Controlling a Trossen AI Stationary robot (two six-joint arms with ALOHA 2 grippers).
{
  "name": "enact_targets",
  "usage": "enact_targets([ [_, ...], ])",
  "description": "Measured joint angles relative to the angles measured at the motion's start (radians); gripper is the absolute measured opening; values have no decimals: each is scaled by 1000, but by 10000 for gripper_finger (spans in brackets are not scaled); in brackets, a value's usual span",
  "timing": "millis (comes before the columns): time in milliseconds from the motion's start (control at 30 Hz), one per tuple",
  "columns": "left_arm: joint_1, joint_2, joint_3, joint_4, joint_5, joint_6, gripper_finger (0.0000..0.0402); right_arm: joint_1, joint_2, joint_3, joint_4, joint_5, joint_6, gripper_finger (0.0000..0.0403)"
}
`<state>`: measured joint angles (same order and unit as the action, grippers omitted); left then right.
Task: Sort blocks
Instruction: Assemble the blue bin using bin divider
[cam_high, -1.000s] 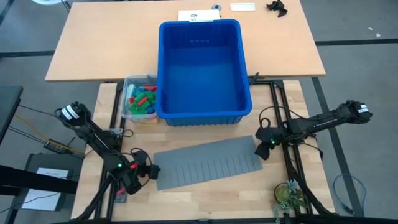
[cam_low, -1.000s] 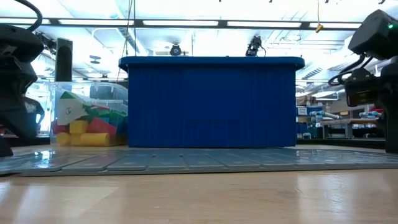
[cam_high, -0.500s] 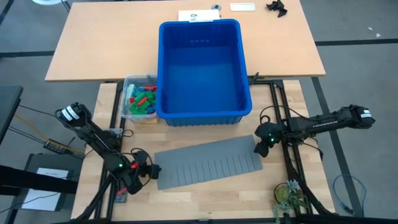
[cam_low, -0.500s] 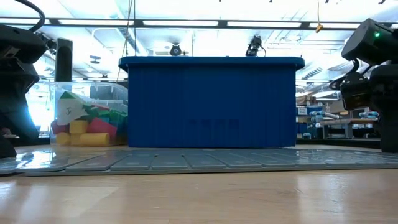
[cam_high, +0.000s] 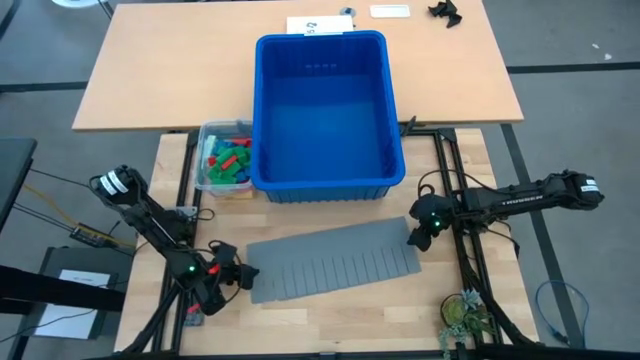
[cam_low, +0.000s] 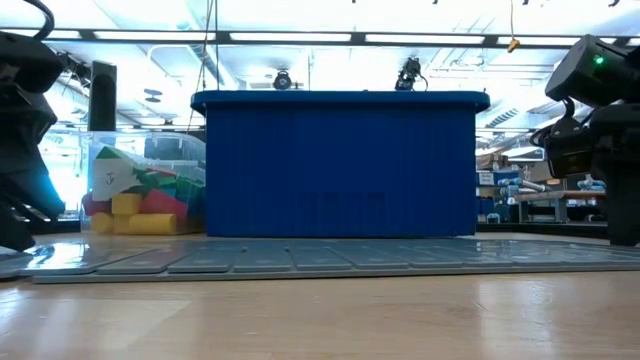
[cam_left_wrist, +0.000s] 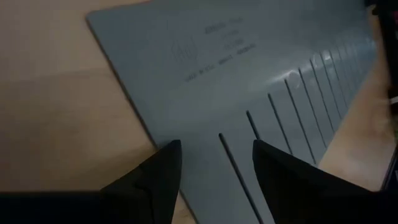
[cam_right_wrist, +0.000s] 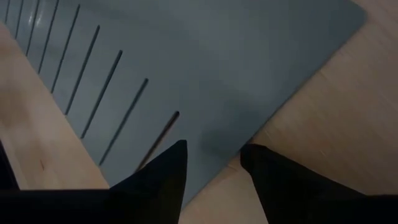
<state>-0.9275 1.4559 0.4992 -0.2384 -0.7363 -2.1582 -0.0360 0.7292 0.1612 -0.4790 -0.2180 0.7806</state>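
Blocks (cam_high: 228, 158) partly hidden inside tub (cam_high: 205, 183)

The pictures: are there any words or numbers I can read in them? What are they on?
None can be read.
Grey slotted sheet: a few lines of raised lettering, too blurred to read.
White paper behind the blue bin: dark marks, too small.
White label on the far table: too small.
Tag on the clear tub: a small mark, unreadable.

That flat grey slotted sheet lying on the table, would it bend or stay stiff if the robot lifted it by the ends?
The grey slotted sheet looks thin and lies flat, so it probably weighs little. Its row of slits along one edge suggests it might flex or sag there when lifted. The surface looks smooth, so it may slide easily on the wooden table if pushed.
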Motion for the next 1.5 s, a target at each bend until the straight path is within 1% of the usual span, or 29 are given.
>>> enact_targets([
  [133, 23, 1, 2, -2, 25, -1, 208, 0, 0, 0, 1, 3, -1, 181],
  [267, 51, 20, 4, 11, 20, -3, 207, 14, 0, 0, 3, 12, 26, 178],
  [433, 75, 32, 5, 48, 14, 20, 207, 37, 0, 0, 11, 25, 19, 178],
  [600, 78, 35, 1, 81, -33, 66, 207, 38, 2, -7, 61, 20, 20, 178],
  [833, 75, 35, 0, 194, -120, 144, 207, 38, 3, -10, 118, 21, 0, 178],
  [1100, 49, 30, 11, 201, -114, 134, 207, 39, 2, -9, 118, 23, -1, 178],
  [1167, 49, 27, 42, 146, -63, 132, 207, 39, 2, -8, 117, 22, -6, 178],
  [1233, 49, 21, 96, 20, 11, 127, 207, 39, 2, -8, 116, 22, -11, 177],
  [1400, 50, 8, 294, -491, 180, 28, 207, 39, 1, -7, 115, 20, -15, 176],
  [1467, 50, 7, 345, -636, 250, 3, 207, 39, 1, -7, 115, 19, -9, 177],
  [1500, 50, 7, 352, -670, 278, 1, 207, 39, 1, -7, 115, 19, -8, 178],
])
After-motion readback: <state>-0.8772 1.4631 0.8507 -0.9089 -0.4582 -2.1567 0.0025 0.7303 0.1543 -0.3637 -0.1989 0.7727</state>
